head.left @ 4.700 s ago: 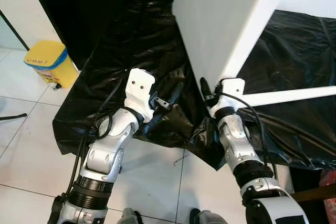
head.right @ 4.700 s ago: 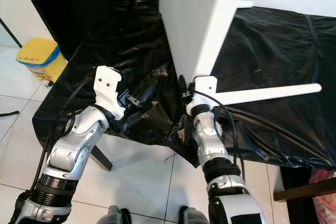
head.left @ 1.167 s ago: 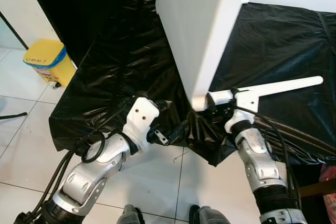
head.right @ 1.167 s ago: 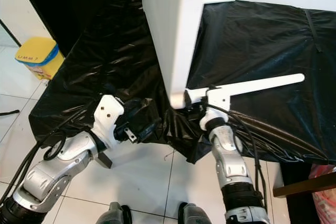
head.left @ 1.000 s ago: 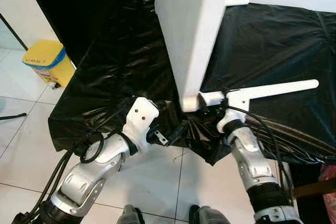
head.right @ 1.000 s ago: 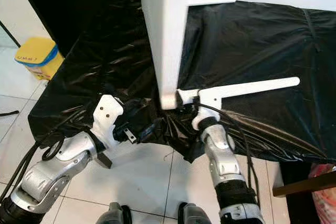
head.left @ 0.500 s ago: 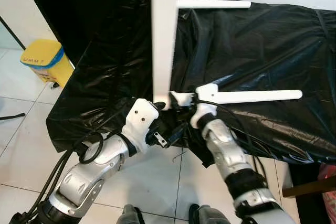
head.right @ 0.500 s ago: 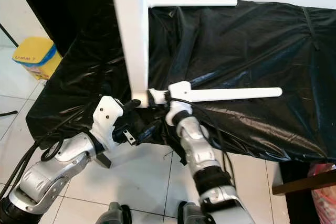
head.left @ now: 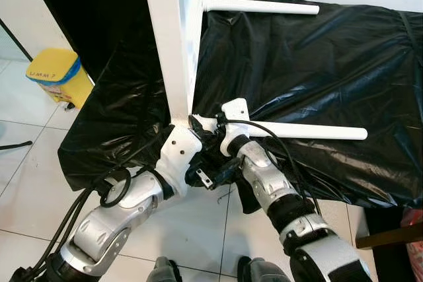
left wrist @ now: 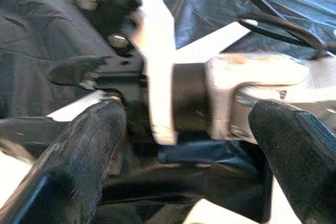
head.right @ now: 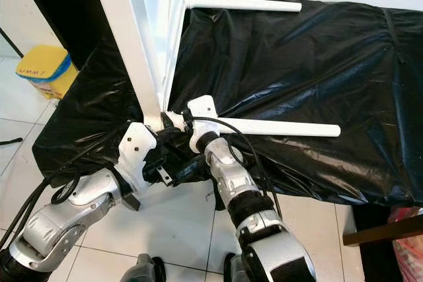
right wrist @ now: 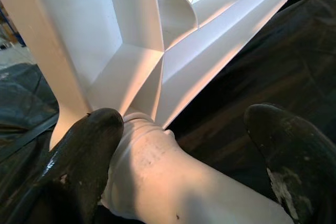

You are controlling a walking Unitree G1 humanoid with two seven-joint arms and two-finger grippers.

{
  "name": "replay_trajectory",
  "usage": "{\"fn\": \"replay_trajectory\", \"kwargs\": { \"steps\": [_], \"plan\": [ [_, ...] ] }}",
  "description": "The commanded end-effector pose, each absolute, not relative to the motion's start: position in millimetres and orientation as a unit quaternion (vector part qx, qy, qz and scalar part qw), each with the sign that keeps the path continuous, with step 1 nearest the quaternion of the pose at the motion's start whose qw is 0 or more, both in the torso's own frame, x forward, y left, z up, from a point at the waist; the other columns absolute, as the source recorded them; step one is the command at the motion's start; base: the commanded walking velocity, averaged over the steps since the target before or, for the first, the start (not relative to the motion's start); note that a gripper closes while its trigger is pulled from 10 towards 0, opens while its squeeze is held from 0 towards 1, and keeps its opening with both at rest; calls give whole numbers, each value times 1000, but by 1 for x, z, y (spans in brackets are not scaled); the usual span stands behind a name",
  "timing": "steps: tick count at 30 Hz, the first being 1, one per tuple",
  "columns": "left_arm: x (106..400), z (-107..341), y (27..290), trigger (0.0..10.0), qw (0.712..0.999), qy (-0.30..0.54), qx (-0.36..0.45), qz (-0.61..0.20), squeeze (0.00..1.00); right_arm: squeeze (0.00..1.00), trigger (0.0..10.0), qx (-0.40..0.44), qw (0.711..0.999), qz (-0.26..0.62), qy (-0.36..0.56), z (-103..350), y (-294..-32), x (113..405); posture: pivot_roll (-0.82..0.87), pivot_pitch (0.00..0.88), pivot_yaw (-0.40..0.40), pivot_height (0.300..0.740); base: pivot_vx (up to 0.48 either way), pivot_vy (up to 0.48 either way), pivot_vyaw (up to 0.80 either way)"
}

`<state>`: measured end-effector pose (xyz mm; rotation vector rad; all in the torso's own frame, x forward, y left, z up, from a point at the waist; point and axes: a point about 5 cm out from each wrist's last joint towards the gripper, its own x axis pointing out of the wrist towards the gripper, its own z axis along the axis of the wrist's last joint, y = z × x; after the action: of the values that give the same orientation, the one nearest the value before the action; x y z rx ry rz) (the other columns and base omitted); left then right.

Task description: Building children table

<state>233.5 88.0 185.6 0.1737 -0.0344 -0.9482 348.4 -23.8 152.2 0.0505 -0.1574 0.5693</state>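
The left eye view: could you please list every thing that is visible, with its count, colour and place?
Table top: one, white, standing on its edge on the black sheet.
Table legs: two, white, sticking out sideways from the top, a near one and a far one.
Plastic sheet: one, black, spread under the table.
Bin: one, yellow, on the tiled floor to the left.
Left end effector: one, black fingers, open, below the table's lower corner.
Right end effector: one, black fingers, open around the near leg's base.

The yellow bin (head.left: 58, 77) carries a short dark handwritten label, which reads "UMM?".
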Motion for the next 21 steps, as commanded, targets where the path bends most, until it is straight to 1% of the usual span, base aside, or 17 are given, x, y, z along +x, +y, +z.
{"fn": "replay_trajectory", "kwargs": {
  "steps": [1,2,4,5,6,7,8,10,11,13,14,16,18,21],
  "plan": [
    [219,182,81,10000,836,2,82,-542,0,0,10000,43,956,282,-67,149,-8,344,106,199,-20,740,0,0,0],
    [219,182,81,10000,836,2,82,-542,0,0,10000,43,956,282,-67,149,-8,344,106,199,-20,740,0,0,0],
    [217,180,82,10000,837,8,80,-541,0,0,10000,39,962,255,-86,151,-26,347,104,200,-27,740,0,0,0],
    [217,180,82,10000,837,8,80,-541,0,0,10000,39,962,255,-86,151,-26,347,104,200,-27,740,0,0,0],
    [219,179,81,10000,841,10,79,-535,0,0,10000,32,966,234,-101,154,-39,348,102,200,-28,740,0,0,0],
    [219,179,81,10000,841,10,79,-535,0,0,10000,32,966,234,-101,154,-39,348,102,200,-28,740,0,0,0],
    [220,177,80,10000,844,11,82,-530,0,0,10000,26,970,212,-114,155,-52,347,96,200,-32,740,0,0,0],
    [220,177,80,10000,844,11,82,-530,0,0,10000,26,970,212,-114,155,-52,347,96,200,-32,740,0,0,0],
    [223,174,79,10000,848,11,89,-523,0,0,10000,19,974,185,-128,157,-69,345,89,203,-38,740,0,0,0],
    [223,174,79,10000,848,11,89,-523,0,0,10000,19,974,185,-128,157,-69,345,89,203,-38,740,0,0,0],
    [227,173,77,10000,851,12,92,-517,0,0,10000,15,977,158,-141,159,-85,342,81,206,-42,740,0,0,0],
    [227,173,77,10000,851,12,92,-517,0,0,10000,15,977,158,-141,159,-85,342,81,206,-42,740,0,0,0],
    [235,174,70,10000,857,9,89,-507,0,0,10000,9,981,109,-159,160,-115,329,65,212,-45,740,0,0,0],
    [235,174,70,10000,857,9,89,-507,0,0,10000,9,981,109,-159,160,-115,329,65,212,-45,740,0,0,0]
  ]
}}
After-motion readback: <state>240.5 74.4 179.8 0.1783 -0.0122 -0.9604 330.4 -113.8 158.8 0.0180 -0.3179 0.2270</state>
